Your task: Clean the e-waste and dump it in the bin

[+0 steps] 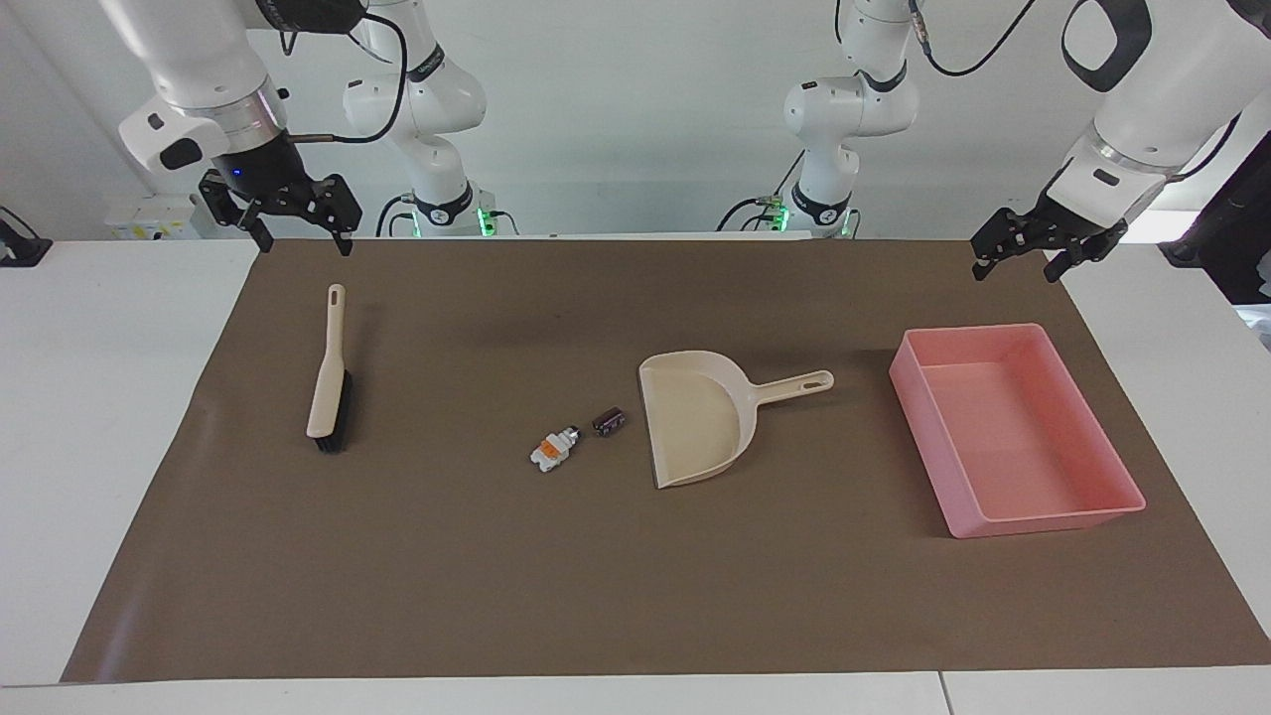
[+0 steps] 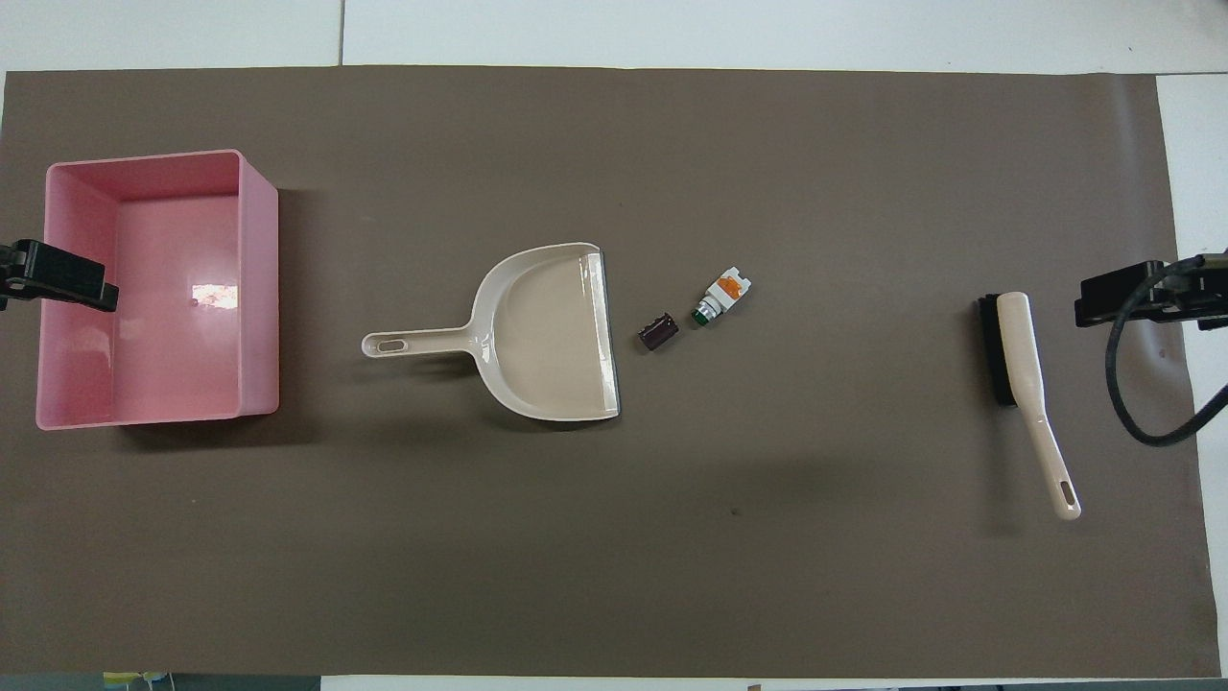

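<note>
The e-waste is two small parts lying side by side mid-mat: a white part with an orange label [image 1: 553, 449] [image 2: 721, 297] and a dark purplish cylinder [image 1: 608, 421] [image 2: 658, 332]. The cylinder lies just off the open mouth of the beige dustpan [image 1: 700, 422] [image 2: 547, 336]. The pink bin [image 1: 928, 437] [image 2: 257, 288] stands empty toward the left arm's end. My left gripper [image 1: 1015, 273] [image 2: 58, 274] hangs open and empty above the mat's edge by the bin. My right gripper [image 1: 303, 246] [image 2: 1132, 293] hangs open and empty above the mat's edge by the brush.
A beige brush with black bristles [image 1: 330, 372] [image 2: 1022, 384] lies toward the right arm's end, its handle pointing at the robots. The dustpan's handle points toward the bin. A brown mat [image 1: 635, 596] covers the white table.
</note>
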### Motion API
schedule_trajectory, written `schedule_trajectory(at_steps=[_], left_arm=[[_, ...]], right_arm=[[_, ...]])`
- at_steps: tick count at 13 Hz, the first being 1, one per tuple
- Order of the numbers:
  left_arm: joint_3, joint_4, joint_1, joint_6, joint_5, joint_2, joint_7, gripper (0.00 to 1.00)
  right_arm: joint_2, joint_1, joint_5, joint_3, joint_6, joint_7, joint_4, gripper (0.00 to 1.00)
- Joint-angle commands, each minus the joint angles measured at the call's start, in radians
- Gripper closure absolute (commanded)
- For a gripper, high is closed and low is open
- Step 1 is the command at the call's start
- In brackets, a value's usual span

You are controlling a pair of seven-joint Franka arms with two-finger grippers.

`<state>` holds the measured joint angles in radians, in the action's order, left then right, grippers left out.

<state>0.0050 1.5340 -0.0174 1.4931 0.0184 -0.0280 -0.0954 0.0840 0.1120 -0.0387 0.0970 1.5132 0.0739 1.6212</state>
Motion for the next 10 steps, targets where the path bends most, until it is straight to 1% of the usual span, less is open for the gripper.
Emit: schedule_trajectory(at_steps=[1,6,10], left_arm=[[-0.003,0.034,0.005,0.016,0.003,0.030,-0.006,0.00],[-0.003,0.035,0.005,0.016,0.002,0.030,-0.006,0.00],[-0.003,0.035,0.007,0.013,0.002,0.030,-0.006,0.00]], right_arm=[[0.008,-0.006,0.019,0.000,0.012,-0.019,0.011,0.00],[0.008,-0.006,0.019,0.001,0.013,-0.020,0.011,0.00],[0.016,-0.015,0.017,0.001,0.016,-0.026,0.032,0.00]])
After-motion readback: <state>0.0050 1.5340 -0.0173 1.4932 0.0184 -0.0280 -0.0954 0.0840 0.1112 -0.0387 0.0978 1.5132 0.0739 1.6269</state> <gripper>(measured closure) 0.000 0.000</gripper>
